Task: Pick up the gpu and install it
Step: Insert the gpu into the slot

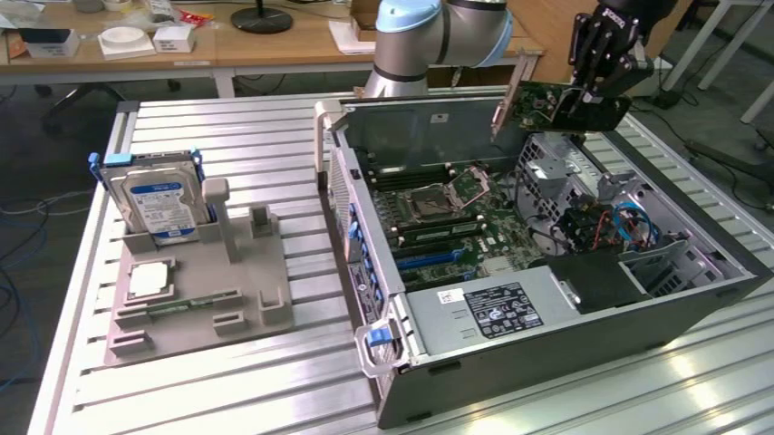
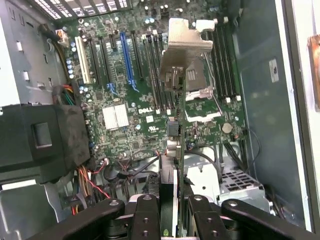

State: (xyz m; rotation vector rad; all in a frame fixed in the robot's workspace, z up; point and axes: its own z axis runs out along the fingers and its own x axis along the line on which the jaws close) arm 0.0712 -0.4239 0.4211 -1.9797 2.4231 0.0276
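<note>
Gpu (image 1: 532, 101) held in the air over the open case (image 1: 581, 317).
The gripper (image 1: 586, 95), part closed, clamps it edge-down above the motherboard (image 2: 125, 100). Should the card's edge come down off line with a slot (image 2: 126, 55), it could jam, and its bracket (image 2: 187, 37) could snag the case wall.

Open case (image 1: 581, 355), exterior view as clock face, clear room over motherboard (image 1: 478, 227) toward 10 o'clock, power supply (image 1: 502, 310) blocking 6 o'clock, cables (image 1: 623, 227) crowding 3 o'clock, drive cage (image 1: 560, 169) at 1 o'clock, below the gripper (image 1: 575, 109) gripping gpu (image 1: 536, 100).
</note>
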